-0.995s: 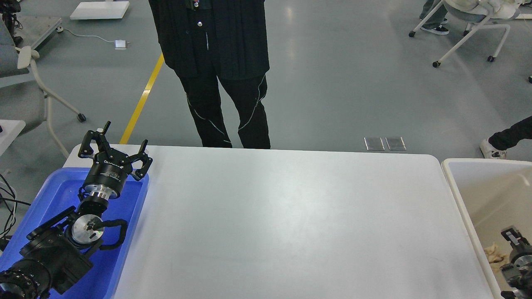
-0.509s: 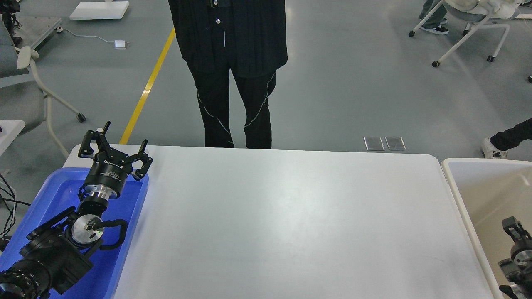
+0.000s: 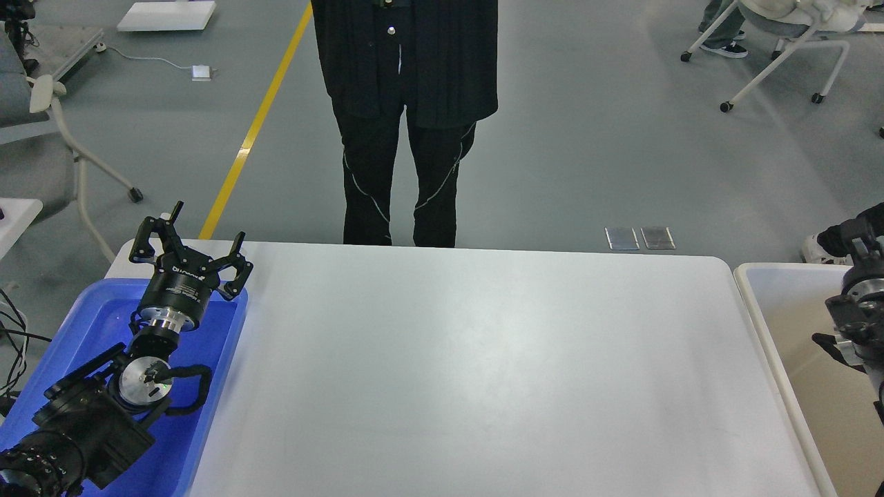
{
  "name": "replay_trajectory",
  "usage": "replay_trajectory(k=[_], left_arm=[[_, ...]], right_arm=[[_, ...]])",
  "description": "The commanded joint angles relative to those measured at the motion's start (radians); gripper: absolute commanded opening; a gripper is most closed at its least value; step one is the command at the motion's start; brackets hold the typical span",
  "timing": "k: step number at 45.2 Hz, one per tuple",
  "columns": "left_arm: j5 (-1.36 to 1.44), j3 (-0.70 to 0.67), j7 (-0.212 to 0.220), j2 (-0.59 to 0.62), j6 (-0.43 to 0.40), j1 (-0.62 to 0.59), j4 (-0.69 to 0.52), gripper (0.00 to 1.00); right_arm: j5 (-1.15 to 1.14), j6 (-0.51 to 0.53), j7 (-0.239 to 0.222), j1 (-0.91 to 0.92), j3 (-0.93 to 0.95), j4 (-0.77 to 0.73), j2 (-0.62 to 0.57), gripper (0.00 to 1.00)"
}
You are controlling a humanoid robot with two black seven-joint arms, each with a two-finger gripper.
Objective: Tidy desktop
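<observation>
The white desktop (image 3: 476,366) fills the middle of the head view and nothing lies on it. My left gripper (image 3: 197,235) is open and empty, held above the far end of the blue tray (image 3: 97,321) near the desktop's far left corner. My right gripper (image 3: 858,241) shows at the right edge, raised above the cream-white bin (image 3: 758,304). It is dark and partly cut off, so I cannot tell its fingers apart.
A person in black (image 3: 407,117) stands right at the desktop's far edge, near the middle. Wheeled chairs stand at the far left (image 3: 62,138) and far right (image 3: 780,55). A yellow floor line (image 3: 255,124) runs behind the tray.
My right arm has risen from low in the bin toward its far end. The person has stepped to the right. My left arm has not moved.
</observation>
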Motion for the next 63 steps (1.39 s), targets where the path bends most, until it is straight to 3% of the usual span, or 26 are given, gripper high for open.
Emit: replay_trajectory(k=[1, 8, 19, 26, 33, 40, 45, 51, 54, 63], left_arm=[[0.000, 0.000, 0.000, 0.000, -0.001, 0.000, 0.000, 1.00], [0.000, 0.000, 0.000, 0.000, 0.001, 0.000, 0.000, 1.00], [0.000, 0.000, 0.000, 0.000, 0.001, 0.000, 0.000, 1.00], [0.000, 0.000, 0.000, 0.000, -0.001, 0.000, 0.001, 1.00], [0.000, 0.000, 0.000, 0.000, -0.001, 0.000, 0.000, 1.00], [0.000, 0.000, 0.000, 0.000, -0.001, 0.000, 0.000, 1.00], [0.000, 0.000, 0.000, 0.000, -0.001, 0.000, 0.000, 1.00], [-0.001, 0.000, 0.000, 0.000, -0.001, 0.000, 0.000, 1.00], [-0.001, 0.000, 0.000, 0.000, 0.001, 0.000, 0.000, 1.00], [0.000, 0.000, 0.000, 0.000, 0.001, 0.000, 0.000, 1.00]], right_arm=[[0.012, 0.000, 0.002, 0.145, 0.003, 0.012, -0.002, 1.00], [0.012, 0.000, 0.005, 0.208, 0.003, 0.092, -0.022, 1.00], [0.012, 0.001, 0.070, 0.357, 0.048, 0.452, -0.282, 1.00], [0.004, 0.004, 0.178, 0.328, 0.383, 0.613, -0.335, 1.00], [-0.034, 0.010, 0.185, 0.159, 0.789, 0.745, -0.330, 1.00], [-0.079, 0.021, 0.188, -0.037, 0.969, 0.895, -0.325, 1.00], [-0.116, 0.107, 0.206, -0.171, 1.069, 0.958, -0.289, 1.00], [-0.122, 0.373, 0.205, -0.341, 1.191, 1.023, -0.260, 1.00], [-0.123, 0.460, 0.196, -0.383, 1.228, 1.020, -0.238, 1.00], [-0.125, 0.575, 0.163, -0.475, 1.239, 0.983, -0.195, 1.00]])
